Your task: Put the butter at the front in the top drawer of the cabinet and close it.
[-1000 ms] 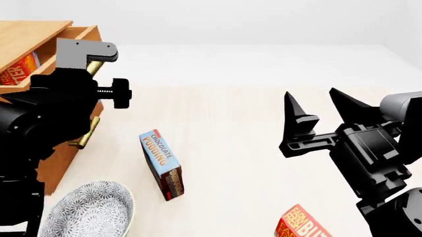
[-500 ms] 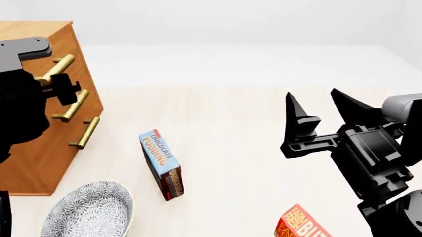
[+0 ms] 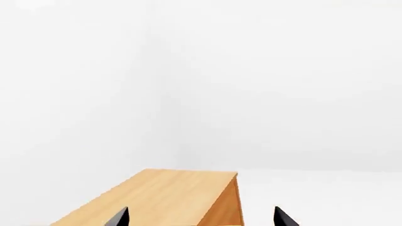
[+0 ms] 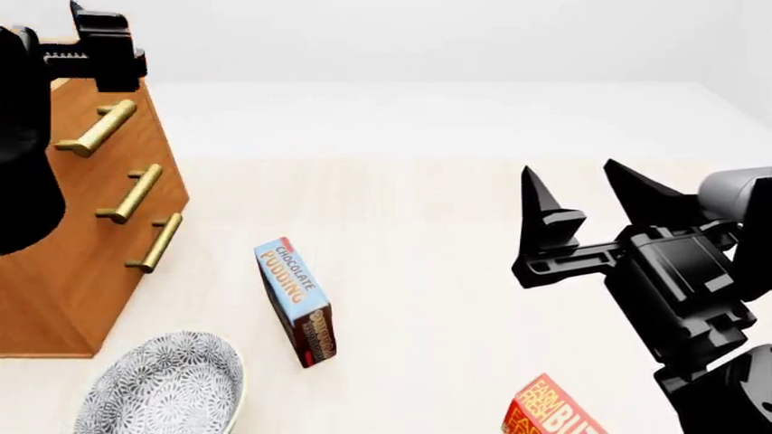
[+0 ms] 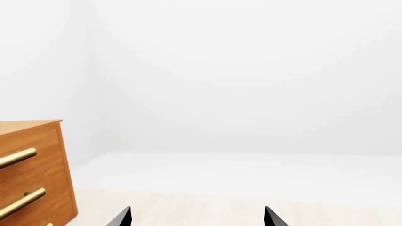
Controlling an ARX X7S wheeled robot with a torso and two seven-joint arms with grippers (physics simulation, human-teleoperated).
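The left pincer [image 3: 199,217] stood apart, empty, above the cabinet [image 3: 169,195]. In the head view, the right pincer [image 4: 588,215] gaped empty; near-right, the butter carton [image 4: 552,411] looked light, stiff, grippable across its narrow sides. The top drawer [image 4: 90,127] appeared shut.

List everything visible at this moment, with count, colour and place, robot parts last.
cabinet: one, orange-brown wood, far left, all three drawers shut
handles: three, brass bars, on the drawer fronts
pudding box: one, blue and brown, on the table right of the cabinet
bowl: one, grey patterned, in front of the cabinet
butter: one carton, red with yellow lettering, near edge, partly cut off
table: one, pale wood
left hand: black, open, above the cabinet top
right hand: black, open, empty, over the table
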